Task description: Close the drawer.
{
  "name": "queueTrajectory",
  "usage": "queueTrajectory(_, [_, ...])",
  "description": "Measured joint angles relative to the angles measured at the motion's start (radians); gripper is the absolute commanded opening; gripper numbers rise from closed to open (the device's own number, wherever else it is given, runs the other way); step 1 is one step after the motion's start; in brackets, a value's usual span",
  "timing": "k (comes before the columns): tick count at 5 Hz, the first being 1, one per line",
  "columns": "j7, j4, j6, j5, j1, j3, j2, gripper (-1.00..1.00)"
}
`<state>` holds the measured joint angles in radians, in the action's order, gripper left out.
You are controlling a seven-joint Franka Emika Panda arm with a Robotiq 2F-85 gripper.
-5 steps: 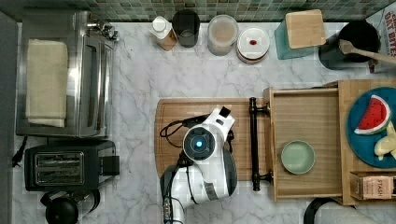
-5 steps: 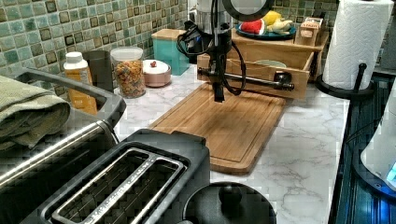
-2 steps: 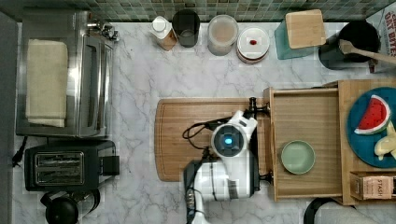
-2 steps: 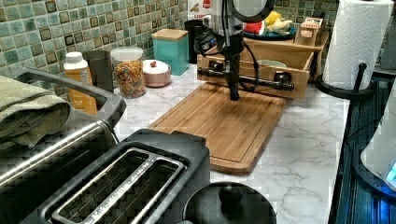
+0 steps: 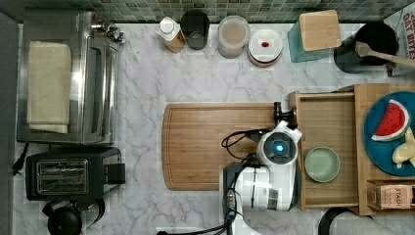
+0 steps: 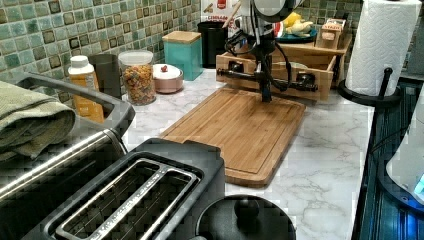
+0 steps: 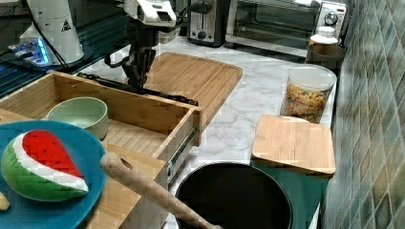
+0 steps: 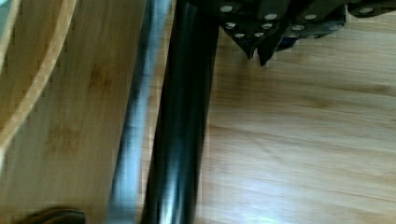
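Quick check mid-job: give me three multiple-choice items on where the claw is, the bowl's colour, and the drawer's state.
1. Where is the claw?
A. over the toaster
B. at the drawer's black handle, above the cutting board
C. inside the drawer

2. What colour is the bowl in the drawer?
A. pale green
B. red
C. black

3. What state is the drawer in?
A. fully shut
B. pulled out
C. lifted off the counter

Answers: 1 B, the left view shows the claw hanging right by the handle bar over the board. 2 A, the top view shows a pale green bowl. 3 B, the right view shows its open inside and side rail.
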<state>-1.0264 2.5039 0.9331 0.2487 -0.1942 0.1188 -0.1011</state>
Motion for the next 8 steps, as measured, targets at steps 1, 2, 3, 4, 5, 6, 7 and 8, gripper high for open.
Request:
queueTrajectory(1, [-0.103,-0.002,0.019,-0.002,-0.041,0.013,0.002,-1.0])
queueTrajectory(2, [-0.224,-0.004,0.047,-0.021,-0.087,0.014,-0.001,-1.0])
queueTrajectory(3, [-0.301,-0.023,0.057,-0.106,-0.118,0.026,-0.008,-1.0])
queueTrajectory(4, [-0.395,-0.08,0.049,-0.194,-0.141,0.044,-0.039,-1.0])
queueTrajectory(5, [-0.488,-0.197,-0.062,-0.218,-0.189,0.047,-0.1,-1.0])
queueTrajectory(6, [-0.531,-0.305,-0.1,-0.221,-0.205,0.083,-0.161,-1.0])
queueTrajectory(7, [-0.548,-0.369,-0.12,-0.248,-0.217,0.107,-0.206,-1.0])
queueTrajectory(8, [-0.549,-0.385,-0.143,-0.27,-0.218,0.109,-0.214,-1.0])
